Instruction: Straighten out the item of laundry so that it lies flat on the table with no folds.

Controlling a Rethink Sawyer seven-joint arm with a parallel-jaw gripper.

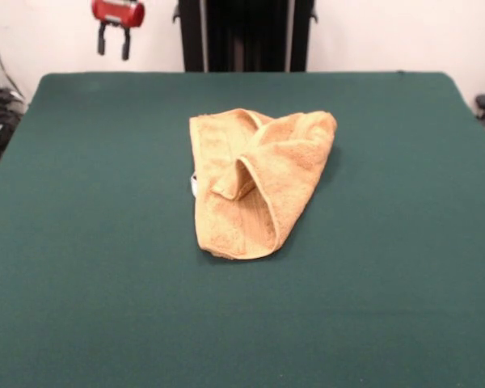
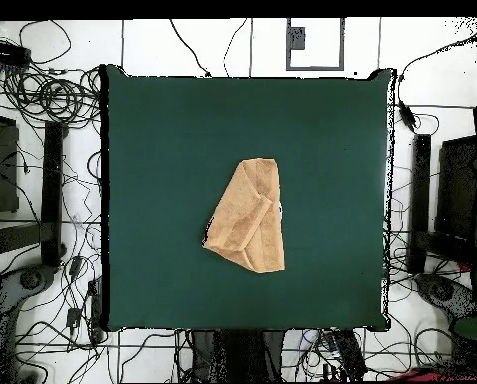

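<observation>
I see the towel (image 1: pixel 255 182) lying near the centre of the table (image 1: pixel 81 267), folded over itself into a rough wedge. Judged light, soft and limp, it will drape, not hold shape. In the front view its long axis runs from the narrow end at 7 o'clock to the bunched end at 1 o'clock. I would grasp the free flap corner at mid-towel. The gripper (image 1: pixel 113 44) hangs far off at 11 o'clock, jaws apart, holding nothing

Even, bright light; soft shadow beside the towel (image 1: pixel 255 182).
</observation>
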